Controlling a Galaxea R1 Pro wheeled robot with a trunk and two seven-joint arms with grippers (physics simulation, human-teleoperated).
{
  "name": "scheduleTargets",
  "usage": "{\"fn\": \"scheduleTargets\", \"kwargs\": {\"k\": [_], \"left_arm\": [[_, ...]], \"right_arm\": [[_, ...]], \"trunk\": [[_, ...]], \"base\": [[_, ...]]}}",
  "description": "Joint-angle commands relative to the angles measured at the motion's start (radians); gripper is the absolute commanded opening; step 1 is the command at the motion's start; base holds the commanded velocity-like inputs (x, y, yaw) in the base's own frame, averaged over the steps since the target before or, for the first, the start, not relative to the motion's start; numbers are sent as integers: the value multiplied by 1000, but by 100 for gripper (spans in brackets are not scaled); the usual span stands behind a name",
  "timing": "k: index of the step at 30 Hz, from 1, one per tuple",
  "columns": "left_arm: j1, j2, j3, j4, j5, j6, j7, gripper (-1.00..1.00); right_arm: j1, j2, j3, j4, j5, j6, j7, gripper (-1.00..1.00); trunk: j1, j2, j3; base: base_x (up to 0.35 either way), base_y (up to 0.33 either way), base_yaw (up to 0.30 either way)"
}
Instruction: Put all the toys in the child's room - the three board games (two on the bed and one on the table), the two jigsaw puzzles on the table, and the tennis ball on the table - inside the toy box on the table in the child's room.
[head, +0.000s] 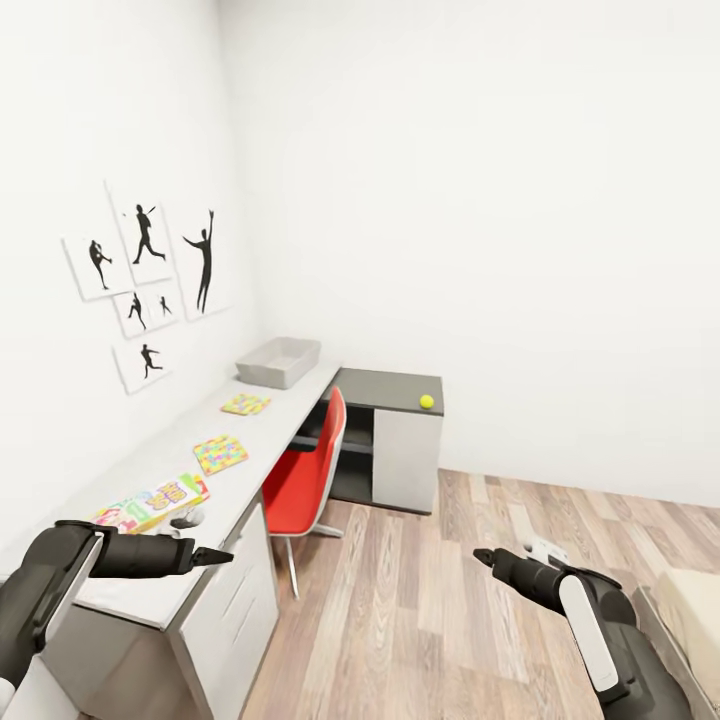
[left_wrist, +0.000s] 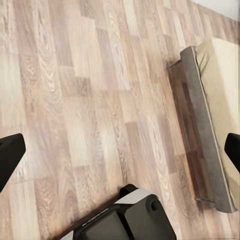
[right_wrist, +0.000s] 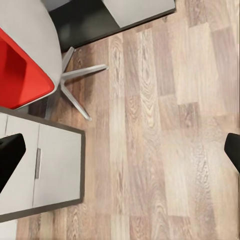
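Observation:
The light grey toy box (head: 278, 360) stands at the far end of the table (head: 180, 590), against the wall. Two jigsaw puzzles (head: 245, 404) (head: 221, 453) lie flat on the pale top in front of it. A colourful board game (head: 152, 503) lies nearer me, just beyond my left gripper (head: 215, 556). The tennis ball (head: 427, 401) rests on the dark grey corner section. My left gripper (left_wrist: 120, 155) is open and empty, pointing right at table height. Over the floor, my right gripper (head: 483, 556) (right_wrist: 120, 155) is open and empty too. A corner of the bed (head: 700, 610) (left_wrist: 210, 125) shows at lower right.
A red chair (head: 305, 480) (right_wrist: 20, 70) stands tucked against the table beside the white drawers (right_wrist: 40, 170). Wood plank floor (head: 420, 620) stretches between table and bed. Sports silhouette prints (head: 150, 290) hang on the left wall.

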Motion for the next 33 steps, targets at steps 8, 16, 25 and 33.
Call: {"fn": "scheduleTargets", "kwargs": {"k": [8, 16, 25, 33], "left_arm": [[0, 0, 2, 0, -1, 8, -3, 100], [0, 1, 2, 0, -2, 8, -3, 100], [0, 2, 2, 0, -2, 8, -3, 100], [0, 2, 2, 0, -2, 8, -3, 100]], "right_arm": [[-1, 0, -1, 0, -1, 4, 2, 100], [-1, 0, -2, 0, -1, 5, 2, 100], [-1, 0, -3, 0, -5, 6, 2, 100], [-1, -4, -4, 1, -41, 7, 2, 100]], "trunk": [[0, -1, 0], [0, -1, 0], [0, -1, 0], [0, -1, 0]], "base": [[0, 0, -280], [0, 0, -280], [0, 0, -281], [0, 0, -280]]}}
